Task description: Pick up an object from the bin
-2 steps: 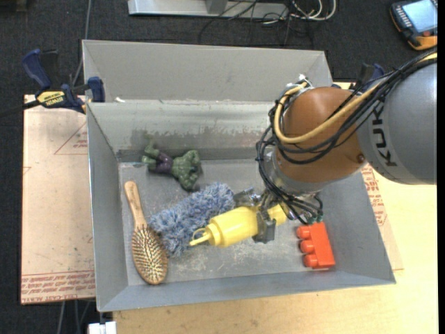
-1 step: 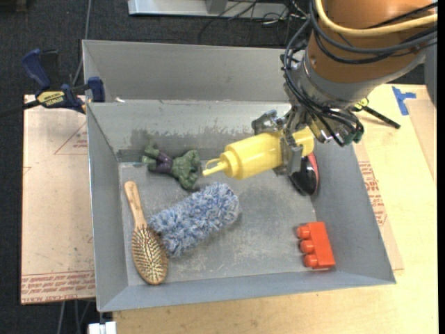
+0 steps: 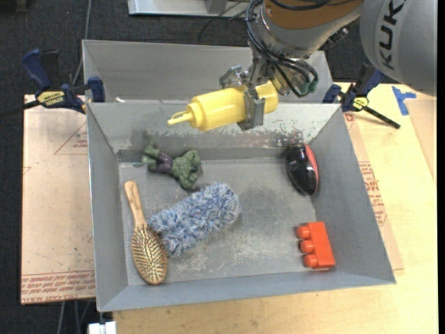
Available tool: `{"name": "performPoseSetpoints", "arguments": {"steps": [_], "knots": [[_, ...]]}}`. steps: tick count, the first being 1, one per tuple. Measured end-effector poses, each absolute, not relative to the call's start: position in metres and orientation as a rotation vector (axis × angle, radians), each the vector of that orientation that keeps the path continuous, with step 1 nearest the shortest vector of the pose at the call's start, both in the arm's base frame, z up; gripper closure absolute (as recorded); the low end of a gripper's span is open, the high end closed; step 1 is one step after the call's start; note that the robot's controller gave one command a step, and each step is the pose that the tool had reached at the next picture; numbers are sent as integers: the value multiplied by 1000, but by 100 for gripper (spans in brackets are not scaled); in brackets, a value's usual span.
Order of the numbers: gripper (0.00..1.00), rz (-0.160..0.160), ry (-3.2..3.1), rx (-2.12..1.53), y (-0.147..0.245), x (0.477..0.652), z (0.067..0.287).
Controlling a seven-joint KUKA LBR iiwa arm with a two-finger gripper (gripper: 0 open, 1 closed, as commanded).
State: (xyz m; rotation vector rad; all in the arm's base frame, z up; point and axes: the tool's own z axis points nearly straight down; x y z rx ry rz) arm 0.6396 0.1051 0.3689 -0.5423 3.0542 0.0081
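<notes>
Clearly gripping a yellow squeeze bottle (image 3: 215, 110) sideways, nozzle to the left, with fingers of the gripper (image 3: 252, 108) clenched on its body, up before the back wall of the bin (image 3: 104, 186), well above green toy figure (image 3: 177, 164), blue fluffy duster (image 3: 198, 216), wooden hairbrush (image 3: 148, 252), black-red mouse (image 3: 302, 169) and orange brick (image 3: 315, 244).

Six things, one of each kind. One yellow squeeze bottle (image 3: 212, 110) sits between the fingers of the claw (image 3: 252, 108). Below the claw to its left are one green toy figure (image 3: 182, 165), one blue fluffy duster (image 3: 196, 218) and one wooden hairbrush (image 3: 147, 252). Below to its right are one black-and-red computer mouse (image 3: 303, 169) and one orange toy brick (image 3: 316, 245).
</notes>
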Motion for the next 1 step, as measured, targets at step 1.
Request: {"name": "performPoseSetpoints", "arguments": {"steps": [1], "knots": [[100,14,3069,-492,173,631,263]]}}
